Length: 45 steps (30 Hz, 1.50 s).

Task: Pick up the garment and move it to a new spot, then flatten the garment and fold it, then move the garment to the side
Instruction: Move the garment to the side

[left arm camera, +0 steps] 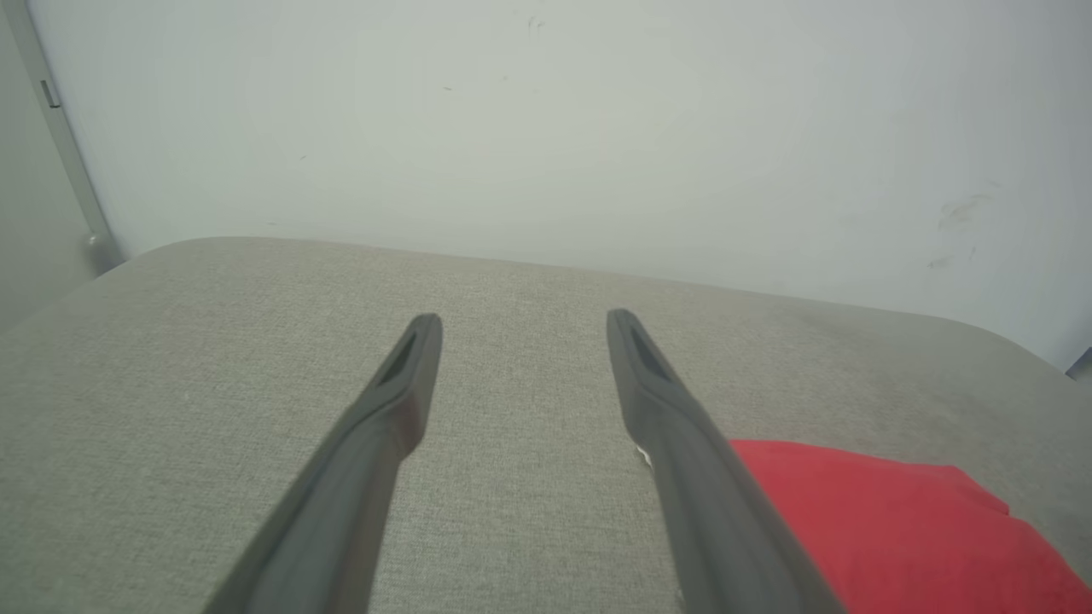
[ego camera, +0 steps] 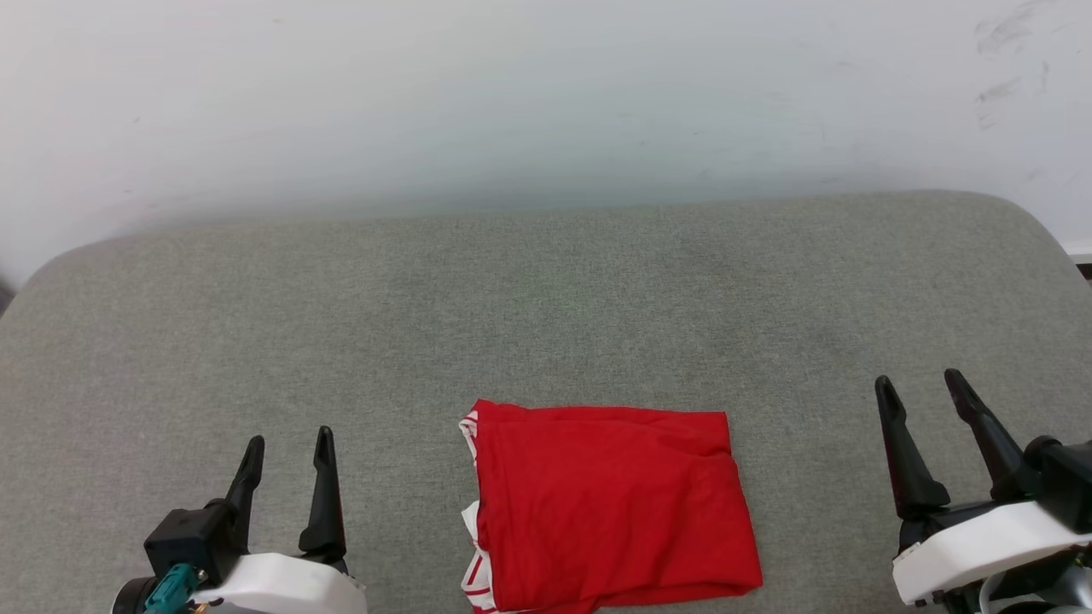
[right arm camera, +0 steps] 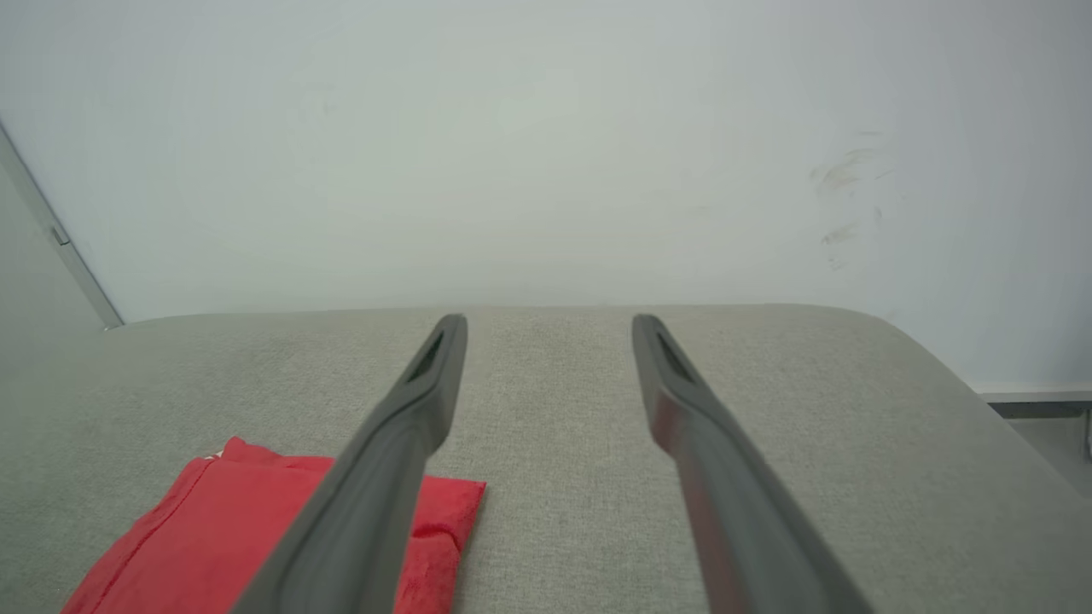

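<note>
Left tool [ego camera: 289, 438] and right tool [ego camera: 919, 379] are seen wide open and empty, folded garment [ego camera: 610, 507] is laid on the cushioned surface [ego camera: 546, 298] between them, untouched, so for the side move all layers at one edge are probably best pinched and slid low.

You have a grey, woven-fabric cushioned surface [ego camera: 546, 290] before you, with rounded far corners. Behind its far edge rises a pale wall [ego camera: 512, 94], which carries dark scuff marks [ego camera: 1000, 34] above the far right corner. Past the far left corner you can see a thin grey upright strip [left arm camera: 60, 145] on the wall. By the far right corner runs a pale skirting board [ego camera: 1079, 249].
</note>
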### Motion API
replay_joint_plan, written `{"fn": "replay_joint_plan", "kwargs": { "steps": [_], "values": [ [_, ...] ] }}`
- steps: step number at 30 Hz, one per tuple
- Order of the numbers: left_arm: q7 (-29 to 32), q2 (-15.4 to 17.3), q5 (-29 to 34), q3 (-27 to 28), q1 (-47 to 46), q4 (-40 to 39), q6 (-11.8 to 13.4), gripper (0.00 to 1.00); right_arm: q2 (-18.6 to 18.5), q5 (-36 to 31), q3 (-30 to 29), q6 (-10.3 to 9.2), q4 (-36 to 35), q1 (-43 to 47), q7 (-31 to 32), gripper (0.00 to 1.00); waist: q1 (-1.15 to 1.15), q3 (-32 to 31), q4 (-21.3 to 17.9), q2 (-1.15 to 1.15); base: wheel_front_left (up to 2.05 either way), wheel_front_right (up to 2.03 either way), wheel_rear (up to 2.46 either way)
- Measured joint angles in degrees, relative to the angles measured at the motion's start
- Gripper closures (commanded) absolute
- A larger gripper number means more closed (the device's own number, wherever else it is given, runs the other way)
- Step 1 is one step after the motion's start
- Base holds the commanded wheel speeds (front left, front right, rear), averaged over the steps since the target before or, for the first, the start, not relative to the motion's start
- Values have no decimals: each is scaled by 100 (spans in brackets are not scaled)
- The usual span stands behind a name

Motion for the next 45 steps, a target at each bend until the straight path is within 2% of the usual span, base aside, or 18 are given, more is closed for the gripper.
{"fn": "replay_joint_plan", "kwargs": {
  "steps": [10,14,17,20,23,26,31,38,39,41,45],
  "values": [
    [-14,-12,75,24,-49,4,-47,0,77,-53,-118,0,-130,7,288,0,0,87,-32,0,0,0,0],
    [-15,-15,80,65,-126,-23,-48,0,65,245,-291,0,74,-31,603,0,0,158,-32,0,0,0,0],
    [-16,-43,91,118,-229,-60,-58,0,-138,794,-524,0,460,-175,1050,0,0,248,-4,0,0,0,0],
    [-18,-92,121,159,-336,-90,-99,0,-525,1306,-593,-1,967,-354,1693,0,0,357,61,0,0,0,0],
    [-24,-133,167,174,-448,-93,-148,0,-876,1848,-377,-1,1463,-556,2371,0,0,488,159,0,0,0,0],
    [-24,-186,247,163,-588,-83,-210,0,-1029,2583,-145,-1,1924,-837,2926,0,0,651,276,0,0,0,0],
    [-24,-320,328,156,-763,-2,-299,0,-881,3833,268,-1,2415,-1182,3662,0,0,901,540,0,0,0,0],
    [-25,-433,456,225,-900,52,-387,0,-856,4915,632,4,2785,-1419,3907,0,0,1177,960,0,0,0,0],
    [-25,-438,472,247,-905,57,-403,0,-860,5007,669,7,2835,-1443,3944,29,0,1207,1013,0,0,0,0],
    [-25,-476,486,283,-917,67,-438,0,-895,5138,736,7,2887,-1501,3942,100,0,1260,1096,0,0,0,0],
    [-25,-516,513,363,-917,114,-486,0,-1036,5175,973,4,2919,-1573,3754,100,1,1266,1146,0,0,0,0]
  ]
}}
